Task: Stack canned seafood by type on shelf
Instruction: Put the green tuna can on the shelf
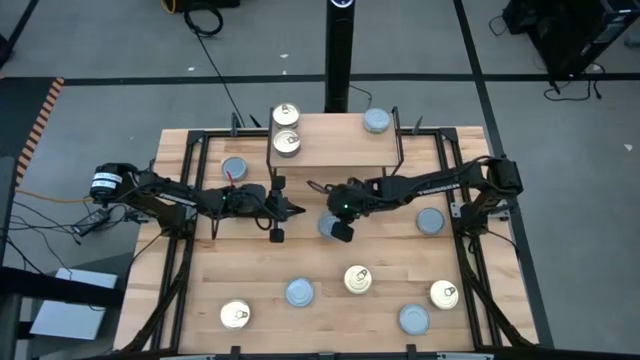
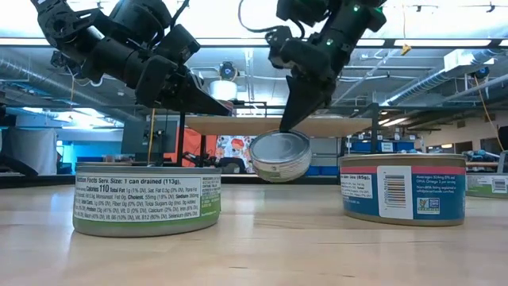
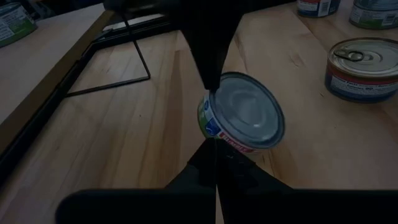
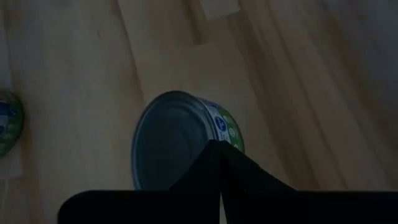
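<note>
Tilted tin [image 2: 279, 156] under right tool [image 2: 287, 121], off tabletop [image 2: 317, 246].

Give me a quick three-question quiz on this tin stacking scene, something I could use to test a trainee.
1. True or false: the left gripper is the one pinching the tilted tin.
2. Where is the right gripper? A: over the right end of the shelf. B: in front of the shelf, near the middle of the table. C: at the table's near edge.
3. What sort of top does the lone tin at the shelf's right end have?

Key: 1 false, the right gripper pinches it and the left gripper is shut on nothing. 2 B. 3 plain blue-grey.
</note>
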Robot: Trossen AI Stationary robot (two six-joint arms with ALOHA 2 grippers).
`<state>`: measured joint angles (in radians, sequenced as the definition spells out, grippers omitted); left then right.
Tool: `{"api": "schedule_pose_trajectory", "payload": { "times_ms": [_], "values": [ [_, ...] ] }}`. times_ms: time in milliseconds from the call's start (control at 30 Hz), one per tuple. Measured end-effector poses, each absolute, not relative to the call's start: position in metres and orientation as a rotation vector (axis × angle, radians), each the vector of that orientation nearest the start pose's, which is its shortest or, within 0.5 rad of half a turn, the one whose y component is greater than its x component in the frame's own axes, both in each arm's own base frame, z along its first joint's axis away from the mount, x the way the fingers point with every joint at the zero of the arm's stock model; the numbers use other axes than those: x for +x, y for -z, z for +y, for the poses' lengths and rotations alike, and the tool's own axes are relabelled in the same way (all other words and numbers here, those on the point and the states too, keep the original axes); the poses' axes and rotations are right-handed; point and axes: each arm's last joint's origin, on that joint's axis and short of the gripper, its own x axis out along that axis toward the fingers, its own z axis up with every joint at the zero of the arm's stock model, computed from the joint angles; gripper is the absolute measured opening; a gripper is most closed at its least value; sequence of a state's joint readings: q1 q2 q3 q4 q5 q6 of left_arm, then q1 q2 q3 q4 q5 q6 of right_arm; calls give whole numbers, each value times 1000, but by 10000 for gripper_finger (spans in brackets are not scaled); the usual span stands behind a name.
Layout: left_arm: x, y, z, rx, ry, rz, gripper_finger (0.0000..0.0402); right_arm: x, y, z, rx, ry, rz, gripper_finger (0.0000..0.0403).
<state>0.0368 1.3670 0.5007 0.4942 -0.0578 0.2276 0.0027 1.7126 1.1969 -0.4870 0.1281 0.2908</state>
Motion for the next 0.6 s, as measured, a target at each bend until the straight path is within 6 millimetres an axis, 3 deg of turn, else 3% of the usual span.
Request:
{"api": "schedule_pose_trajectory", "payload": {
  "times_ms": [333, 600],
  "values": [
    [261, -179, 11, 228, -51, 381, 2, 349, -216, 34, -77, 335, 943, 6],
    [261, -179, 11, 225, -51, 381, 2, 347, -221, 41, -174, 423, 929, 6]
  ]
}}
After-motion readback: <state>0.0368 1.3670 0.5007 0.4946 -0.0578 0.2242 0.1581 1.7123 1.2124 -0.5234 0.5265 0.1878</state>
